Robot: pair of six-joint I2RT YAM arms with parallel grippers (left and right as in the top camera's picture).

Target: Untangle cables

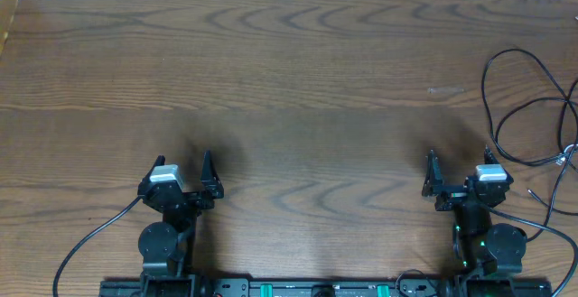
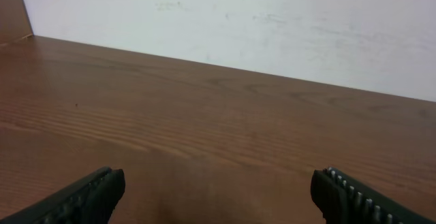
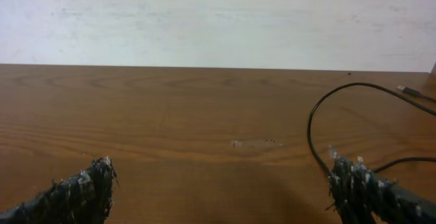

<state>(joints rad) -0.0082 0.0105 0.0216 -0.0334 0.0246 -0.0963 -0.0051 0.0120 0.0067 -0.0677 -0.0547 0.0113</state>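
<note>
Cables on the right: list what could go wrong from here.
1. The black cable is thin and lies flat; the open right tool may close beside it.
2. Its loops cross near a small white piece; pulling could tighten the tangle.
3. The left tool sits far off, likely little help.

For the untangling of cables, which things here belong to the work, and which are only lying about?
Belong to the job: thin black cord, looped at the table's right side; small white piece on it, likely a tie or tag.
Just there: scuff mark on the table; thick black cable fixed to the left arm.
</note>
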